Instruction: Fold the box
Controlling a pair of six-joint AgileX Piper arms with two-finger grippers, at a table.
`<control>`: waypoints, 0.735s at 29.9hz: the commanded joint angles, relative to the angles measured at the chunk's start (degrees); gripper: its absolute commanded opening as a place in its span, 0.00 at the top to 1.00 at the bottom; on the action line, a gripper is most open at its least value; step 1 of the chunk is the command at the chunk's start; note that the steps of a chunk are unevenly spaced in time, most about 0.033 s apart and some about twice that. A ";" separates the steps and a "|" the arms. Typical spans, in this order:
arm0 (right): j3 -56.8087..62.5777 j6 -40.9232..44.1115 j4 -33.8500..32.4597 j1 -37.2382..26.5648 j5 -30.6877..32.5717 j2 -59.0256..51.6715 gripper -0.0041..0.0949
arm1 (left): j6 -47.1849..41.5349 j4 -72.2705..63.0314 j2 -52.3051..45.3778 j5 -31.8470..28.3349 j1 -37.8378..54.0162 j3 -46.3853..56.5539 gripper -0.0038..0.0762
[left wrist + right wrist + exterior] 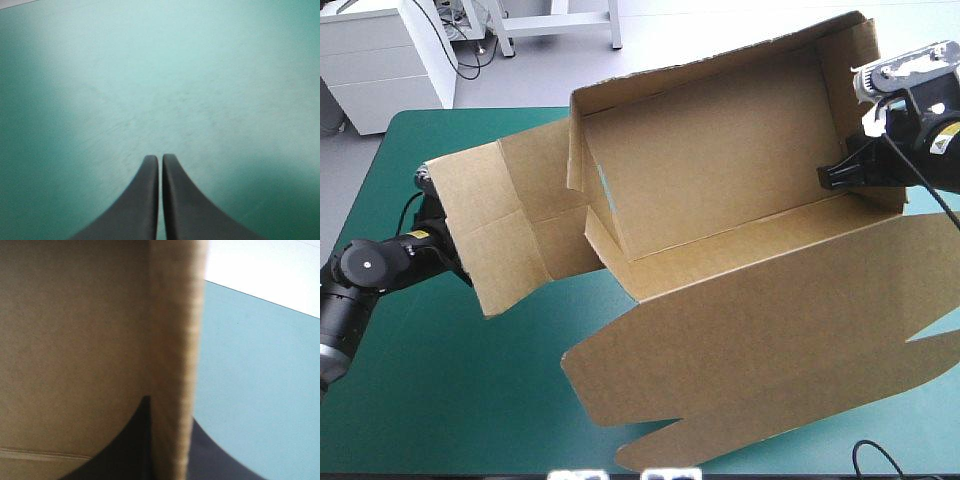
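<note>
Right gripper (pixel 170 410) clamped on box (pixel 720 170) wall edge; left gripper (pixel 160 160) closed, empty, over open teal-green cover (pixel 150 75).

The box (pixel 720 200) is plain brown all over and unprinted, with only paler crease lines crossing its flaps. At a cut in its left wall a thin sliver of teal-green shows through. In the right wrist view its cut edge looks a lighter tan. The cover (pixel 440 400) is an even teal-green without pattern. The left gripper (pixel 160 159) and the right gripper (pixel 170 410) have black fingers. The left arm (pixel 365 265) is black and carries a small yellow label (pixel 417 235).
</note>
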 commanded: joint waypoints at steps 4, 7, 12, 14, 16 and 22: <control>-1.72 -0.09 1.18 -0.51 -0.30 -1.62 0.98 | 14.81 -28.09 1.56 3.73 -0.08 -1.51 0.93; -1.72 -0.09 0.63 -0.51 -0.30 -1.62 0.98 | 18.02 -33.99 2.42 9.94 -0.08 -1.51 0.93; -1.72 0.39 -0.65 -0.51 -0.30 -1.62 0.98 | 18.44 -38.05 2.52 17.92 -0.08 -1.62 0.93; -1.72 0.37 -0.78 -0.51 -0.41 -1.62 0.98 | 18.53 -39.71 2.52 19.72 -0.08 -1.62 0.93; -1.72 0.37 -0.78 -0.51 -0.56 -1.49 0.98 | 18.53 -41.92 2.52 20.80 -0.08 -1.62 0.93; -1.72 1.03 -2.01 -0.51 -0.67 -0.07 0.98 | 18.68 -50.07 2.52 27.59 -0.08 -1.70 0.93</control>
